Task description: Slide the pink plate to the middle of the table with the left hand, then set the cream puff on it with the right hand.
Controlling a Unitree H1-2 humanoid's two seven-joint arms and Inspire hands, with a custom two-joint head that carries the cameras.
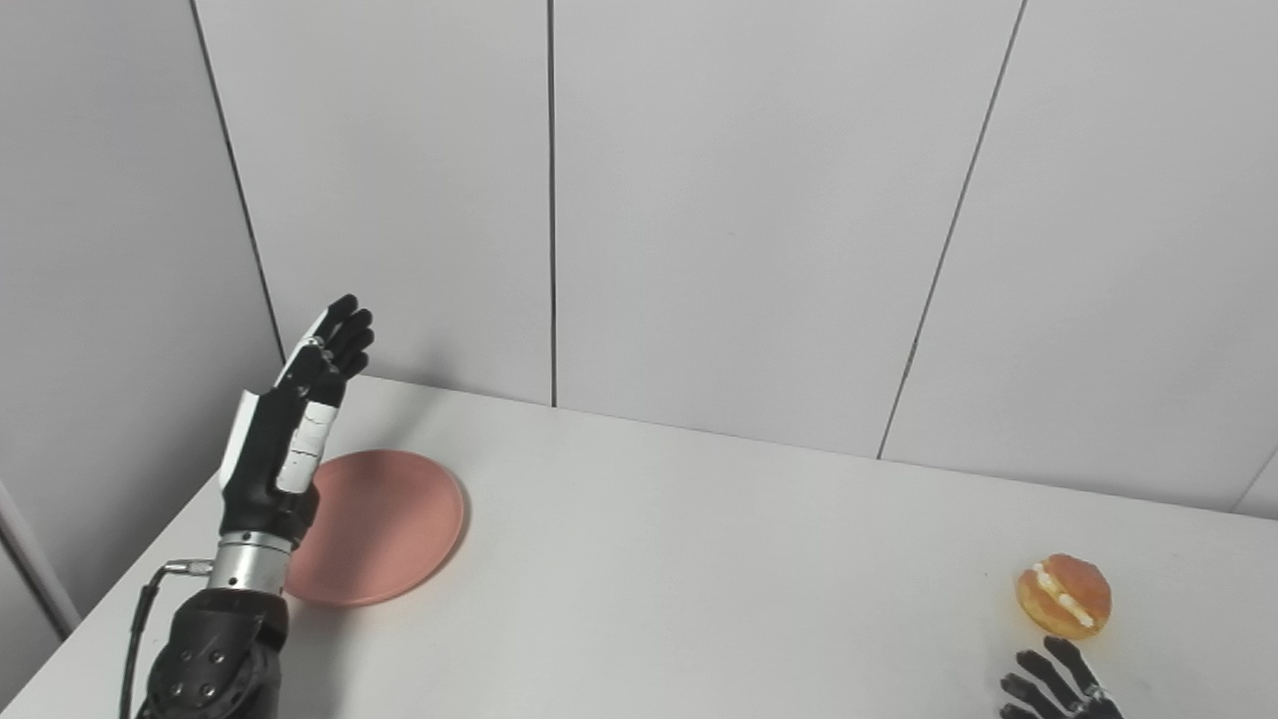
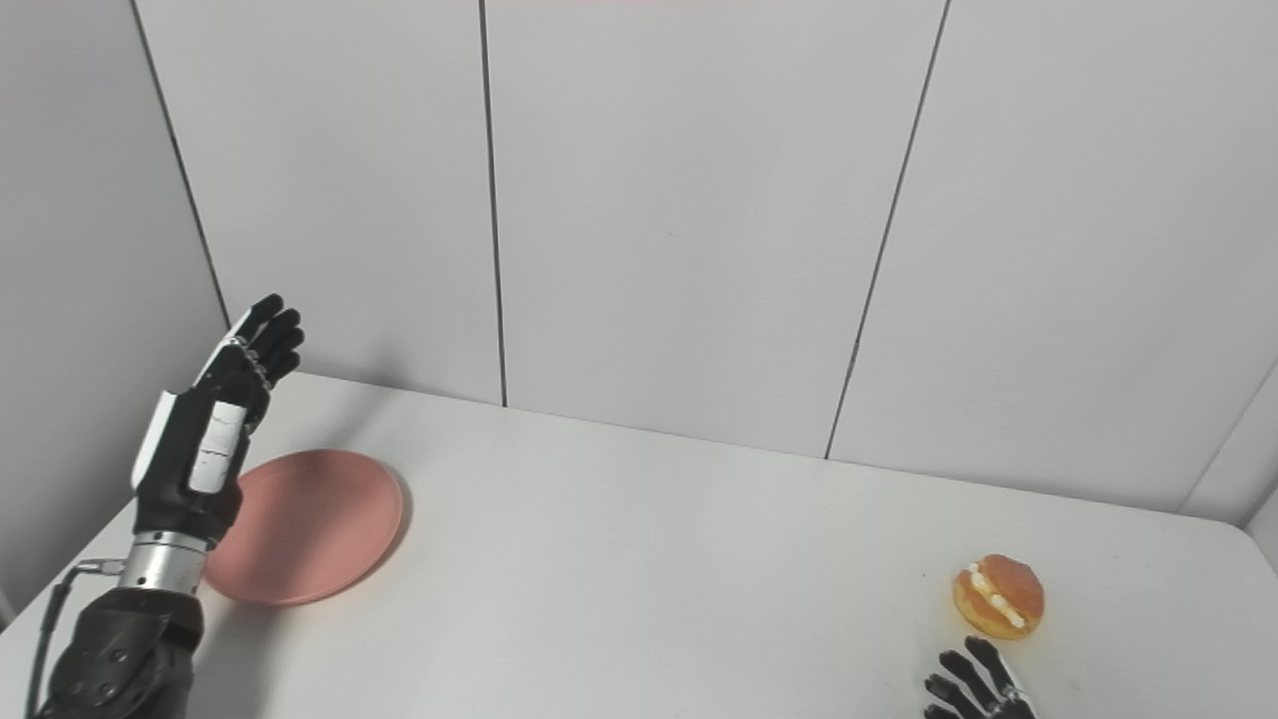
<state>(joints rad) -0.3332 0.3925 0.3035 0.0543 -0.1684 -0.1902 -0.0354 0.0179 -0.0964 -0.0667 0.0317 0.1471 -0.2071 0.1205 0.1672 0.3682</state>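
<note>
The left hand (image 1: 290, 419) hovers, fingers straight and empty, by the pink plate (image 1: 384, 524); the right hand (image 1: 1058, 684), fingers spread, lies near the cream puff (image 1: 1064, 595).

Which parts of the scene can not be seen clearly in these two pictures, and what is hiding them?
- Right hand: both views, cut off by the bottom edge; only its fingers show.
- Pink plate: left rim hidden behind the left hand and wrist, so contact cannot be told.
- Cream puff: far side faces away.
- Table: near edge cut off below.
</note>
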